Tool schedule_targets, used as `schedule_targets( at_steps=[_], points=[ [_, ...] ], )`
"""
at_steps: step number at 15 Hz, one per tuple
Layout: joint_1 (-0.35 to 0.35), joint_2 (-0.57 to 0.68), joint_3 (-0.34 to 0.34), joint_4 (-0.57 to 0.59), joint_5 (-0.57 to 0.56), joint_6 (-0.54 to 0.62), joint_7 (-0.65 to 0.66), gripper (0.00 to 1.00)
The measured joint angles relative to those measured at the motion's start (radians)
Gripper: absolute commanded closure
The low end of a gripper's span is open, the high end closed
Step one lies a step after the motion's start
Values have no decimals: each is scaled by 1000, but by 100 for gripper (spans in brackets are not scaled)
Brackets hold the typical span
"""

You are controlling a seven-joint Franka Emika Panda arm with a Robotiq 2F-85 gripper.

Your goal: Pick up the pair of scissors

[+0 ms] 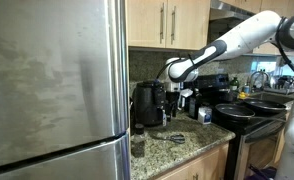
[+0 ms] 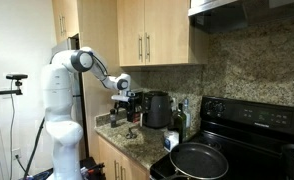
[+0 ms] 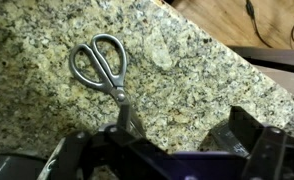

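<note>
Wrist view: slim metal pair of scissors (image 3: 105,65) lies flat on speckled granite countertop (image 3: 187,85), blade tips beneath gripper (image 3: 157,142), jaws spread wide; diagonal counter edge near, open stone around.

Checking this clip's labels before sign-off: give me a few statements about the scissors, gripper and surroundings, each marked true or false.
1. The pair of scissors lies flat on the granite countertop. True.
2. The gripper is shut on the scissors. False: it is open above them, and nothing holds them.
3. The scissors' blades are closed together. True.
4. The frying pan stands on the countertop beside the scissors. False: it sits on the stove.
</note>
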Motion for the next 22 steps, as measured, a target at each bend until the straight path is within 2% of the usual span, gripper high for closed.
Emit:
schedule_targets(
  at_steps=[2, 5, 10, 13, 22],
  points=[
    [2, -7, 0, -3, 0, -5, 0, 0],
    [0, 65, -21, 8, -35, 30, 51, 0],
    [-19, 283, -78, 30, -62, 205, 72, 0],
    [-29, 356, -86, 31, -62, 270, 72, 0],
    [-29, 344, -82, 8, -194, 272, -36, 0]
  ],
)
